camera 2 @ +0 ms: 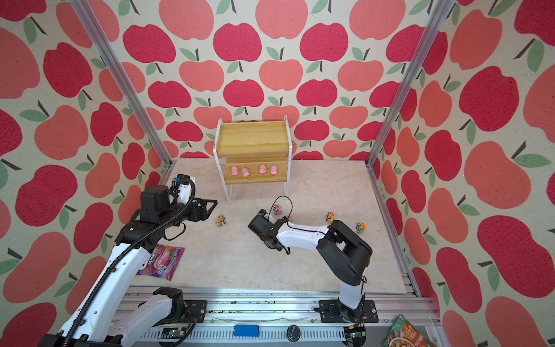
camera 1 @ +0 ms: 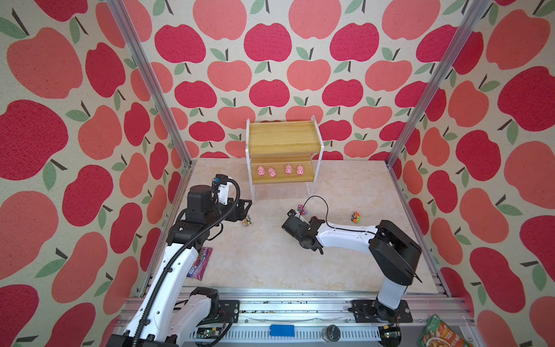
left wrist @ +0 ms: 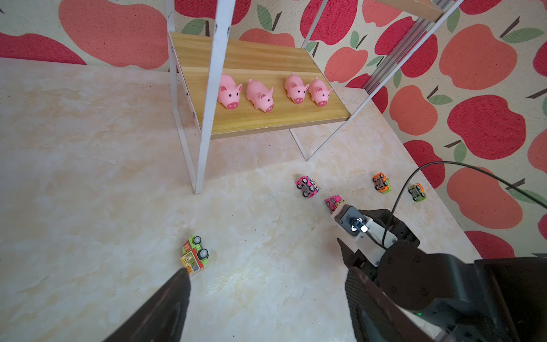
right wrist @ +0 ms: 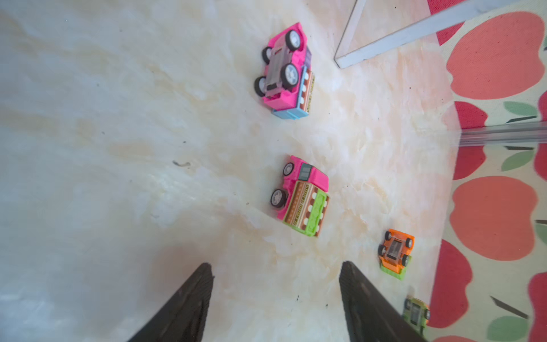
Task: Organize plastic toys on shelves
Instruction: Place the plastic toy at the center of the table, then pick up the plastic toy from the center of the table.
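A row of four pigs, from the leftmost pig (left wrist: 229, 93) to the rightmost pig (left wrist: 319, 92), stands on the lower board of the shelves (camera 1: 283, 135), at upper centre in both top views. Five trucks lie on the surface (camera 1: 270, 264) in front. They are a yellow-green truck (left wrist: 194, 257) at left, an overturned pink-blue truck (right wrist: 284, 74), a pink-green truck (right wrist: 305, 197), and farther right an orange truck (right wrist: 395, 253) and a green truck (right wrist: 416, 314), both wheels-up. The right arm (camera 1: 345, 235) stretches from lower right toward frame centre, wrist tipped down. The right gripper (right wrist: 276, 264) spreads its fingers wide over bare surface, just short of the pink-green truck, holding nothing. The left arm (camera 1: 177, 264) rises from lower left, wrist aimed right. The left gripper (left wrist: 268, 271) hangs with fingers wide and empty, high above the surface.
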`<state>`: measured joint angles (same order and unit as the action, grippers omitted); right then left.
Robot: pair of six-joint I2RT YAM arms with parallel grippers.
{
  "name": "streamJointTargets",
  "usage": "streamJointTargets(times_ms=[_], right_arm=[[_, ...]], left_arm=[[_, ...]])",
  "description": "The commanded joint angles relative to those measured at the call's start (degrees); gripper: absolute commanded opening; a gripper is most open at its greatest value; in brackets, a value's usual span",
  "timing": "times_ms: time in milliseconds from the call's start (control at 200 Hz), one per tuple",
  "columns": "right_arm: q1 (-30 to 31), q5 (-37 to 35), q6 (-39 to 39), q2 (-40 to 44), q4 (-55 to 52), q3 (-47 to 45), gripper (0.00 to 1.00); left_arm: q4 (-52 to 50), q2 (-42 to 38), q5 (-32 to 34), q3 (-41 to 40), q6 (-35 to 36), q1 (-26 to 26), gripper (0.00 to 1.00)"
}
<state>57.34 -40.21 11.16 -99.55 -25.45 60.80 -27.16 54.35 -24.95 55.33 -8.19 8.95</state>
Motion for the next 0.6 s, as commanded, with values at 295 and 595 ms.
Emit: streamJointTargets(times_ms=[295, 595], right_arm=[[-13.0, 28.2, 10.2, 6.5, 10.1, -4.0, 0.68], [-16.9, 29.2, 11.7, 2.6, 8.6, -2.3, 0.62]], left_arm=[[0.1, -0.9, 0.4, -0.8, 0.3, 0.7, 0.85], [0.0, -0.9, 0.6, -0.8, 0.4, 0.9, 0.85]])
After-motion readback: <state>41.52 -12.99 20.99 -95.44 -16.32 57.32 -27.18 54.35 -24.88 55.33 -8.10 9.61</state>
